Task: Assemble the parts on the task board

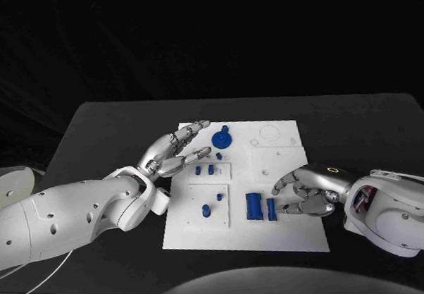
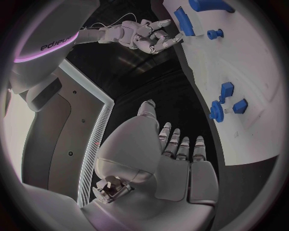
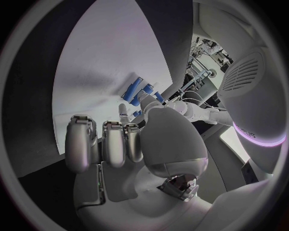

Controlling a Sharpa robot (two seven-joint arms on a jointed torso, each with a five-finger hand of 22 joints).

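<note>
You have the task board (image 1: 293, 234) lying white in the middle of the black counter (image 1: 373, 123), with the blue parts spread over its centre and lower half in the head view: a round gear-like part (image 1: 222, 139) near the upper middle, two small pegs (image 1: 203, 170) just below it, another small piece (image 1: 207, 208) on the raised plate at lower left, and two blue blocks (image 1: 260, 206) lying flat side by side at lower centre. Your left robot hand (image 1: 177, 150) reaches in from the left of the frame over the board's upper left corner, fingers spread apart and holding nothing, its fingertips (image 1: 200, 125) near the round part but, as far as you can tell, not touching it. Your right robot hand (image 1: 308, 190) sits at the right of the frame, fingers curled inward just beside the two blocks; it is holding nothing (the gap between thumb and fingertips is empty). You look to be at an approach step, with most parts still loose. The next move probably calls for settling which robot hand commits first, then bringing its fingertips squarely over one part, since the blocks lie close together and a sideways brush could shift one.
</note>
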